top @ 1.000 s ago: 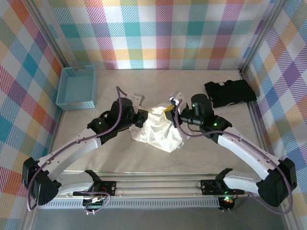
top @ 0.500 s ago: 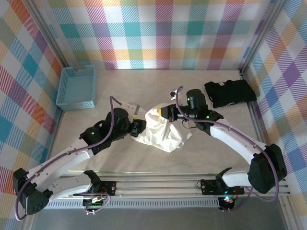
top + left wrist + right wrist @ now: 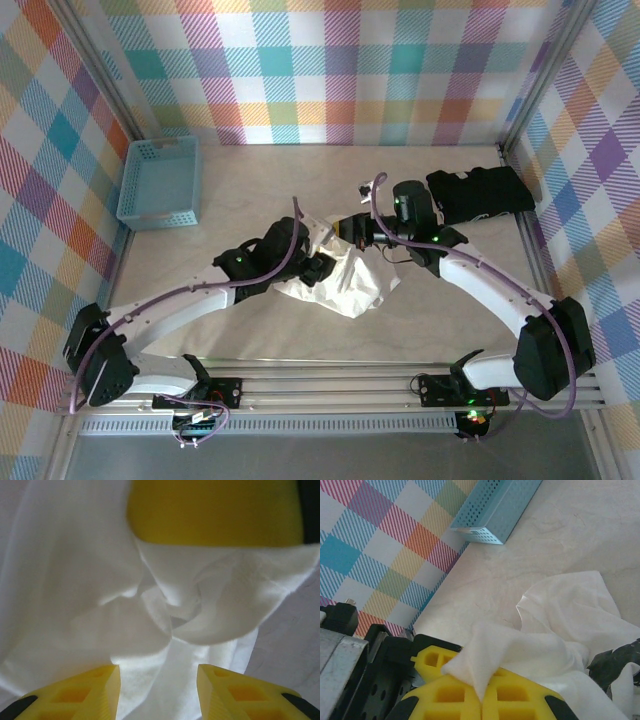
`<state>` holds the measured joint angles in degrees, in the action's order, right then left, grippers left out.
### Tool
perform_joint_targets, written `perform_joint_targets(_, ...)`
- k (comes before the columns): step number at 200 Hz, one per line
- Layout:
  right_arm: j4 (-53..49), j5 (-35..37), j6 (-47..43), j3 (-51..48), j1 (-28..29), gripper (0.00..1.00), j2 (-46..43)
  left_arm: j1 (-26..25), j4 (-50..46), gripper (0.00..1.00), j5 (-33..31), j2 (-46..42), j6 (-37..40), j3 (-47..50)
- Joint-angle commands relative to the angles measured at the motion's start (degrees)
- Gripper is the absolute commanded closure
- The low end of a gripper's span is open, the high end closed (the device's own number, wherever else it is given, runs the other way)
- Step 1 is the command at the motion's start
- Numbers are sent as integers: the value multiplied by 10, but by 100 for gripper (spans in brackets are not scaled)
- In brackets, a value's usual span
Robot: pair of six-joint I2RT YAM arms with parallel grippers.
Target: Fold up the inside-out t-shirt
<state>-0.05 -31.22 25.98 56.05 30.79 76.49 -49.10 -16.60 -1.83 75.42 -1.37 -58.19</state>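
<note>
The inside-out t-shirt (image 3: 345, 285) lies bunched and wrinkled in the middle of the table. My right gripper (image 3: 345, 228) is at its far edge, shut on a pinched fold of white cloth (image 3: 485, 667) that sticks up between the yellow fingers (image 3: 452, 695). My left gripper (image 3: 322, 268) sits over the shirt's left part, just in front of the right one. Its yellow fingers (image 3: 95, 690) stand apart, open, with loose white cloth (image 3: 165, 680) lying below the gap. The right gripper's yellow finger (image 3: 215, 510) shows close ahead in the left wrist view.
A blue basket (image 3: 160, 182) stands at the far left by the plaid wall and shows as a blue basket (image 3: 495, 510) in the right wrist view. A black folded garment (image 3: 480, 194) lies at the far right. Bare tabletop (image 3: 250, 330) spreads in front of the shirt.
My left gripper has opened and moved right across the shirt, close to the right gripper. The right gripper stayed shut on the cloth and shifted slightly towards the left.
</note>
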Motion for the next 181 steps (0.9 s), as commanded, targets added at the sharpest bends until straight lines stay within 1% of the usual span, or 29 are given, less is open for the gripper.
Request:
perform_joint_targets(1, 12, -25, 7, 9, -6, 100, 6, -4, 30, 56, -3, 13, 24, -28)
perform_joint_targets(15, 16, -29, 10, 5, -9, 100, 5, -4, 35, 56, -7, 20, 25, -30)
perform_joint_targets(50, 23, -35, 14, -1, -15, 100, 2, -3, 33, 58, -55, 50, 21, -44)
perform_joint_targets(62, 23, -34, 15, -2, -16, 100, 1, -1, 38, 62, -57, 58, 18, -45)
perform_joint_targets(79, 22, -35, 16, -2, -17, 100, -1, 3, 43, 71, -46, 64, 14, -45)
perform_joint_targets(91, 20, -33, 15, -2, -19, 100, -2, 6, 50, 82, -38, 64, 10, -42)
perform_joint_targets(101, 17, -31, 13, -2, -20, 100, -2, 9, 57, 90, -23, 58, 4, -37)
perform_joint_targets(119, 10, -30, 8, -3, -25, 100, -3, 21, 77, 100, 1, 35, -6, -17)
perform_joint_targets(129, 3, -25, 4, -4, -28, 100, -7, 32, 88, 100, 18, 18, -12, -1)
perform_joint_targets(152, -16, -13, -8, -3, -39, 100, -21, 58, 117, 100, 83, -28, -26, 38)
perform_joint_targets(181, -55, 11, -28, 10, -51, 100, -32, 75, 150, 100, 154, -100, -28, 92)
